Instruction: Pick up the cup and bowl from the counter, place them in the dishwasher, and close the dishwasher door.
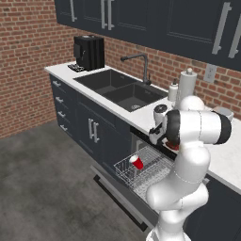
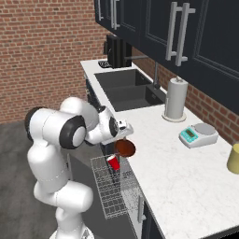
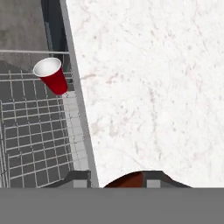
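Two fingers (image 3: 113, 178) clamp partway closed on the bowl's (image 2: 125, 148) rim, above the counter (image 2: 186, 177) edge.

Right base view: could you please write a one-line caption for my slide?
End effector carries the bowl over the counter edge; the cup already lies in the dishwasher rack.

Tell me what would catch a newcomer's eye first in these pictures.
First the red cup, lying tilted in the white wire rack pulled out of the open dishwasher below the counter. Next the big white arm bent over that rack, its gripper gripping the dark reddish-brown bowl at the counter's front edge. Behind them lie the dark double sink and the red brick wall.
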